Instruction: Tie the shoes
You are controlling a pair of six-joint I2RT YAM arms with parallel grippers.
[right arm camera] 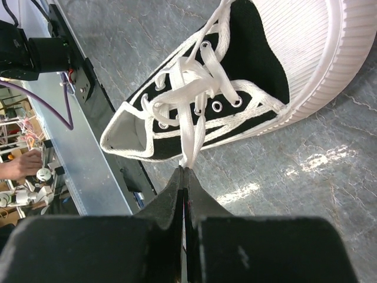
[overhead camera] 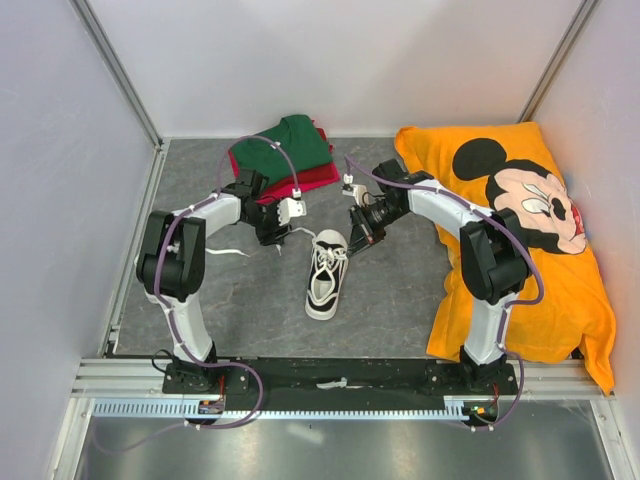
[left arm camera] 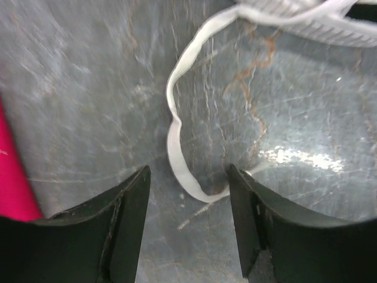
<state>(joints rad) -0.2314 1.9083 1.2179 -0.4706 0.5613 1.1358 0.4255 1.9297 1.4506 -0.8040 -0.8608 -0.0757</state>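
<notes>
End effector [right arm camera: 184,171] pinching lace [right arm camera: 187,127], shoe [overhead camera: 325,280] apparently toe-away

**A:** How is the white canvas sneaker [overhead camera: 326,272] sitting?

**B:** It's resting upright on the grey tabletop [overhead camera: 400,300], with its toe pointing away and its heel nearest the bases.

**A:** And the laces?

**B:** One lace [right arm camera: 187,127] is stretching taut into the pinching right gripper [right arm camera: 184,174]. The loose lace [left arm camera: 175,147] is curving slack beside the shoe.

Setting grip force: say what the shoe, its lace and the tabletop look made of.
Shoe: likely canvas, matte woven look; ribbed white edge looks rubber. Lace: flat woven fabric, limp, matte. Tabletop: grey stone-patterned, veined, slightly glossy glare; possibly laminate.
</notes>
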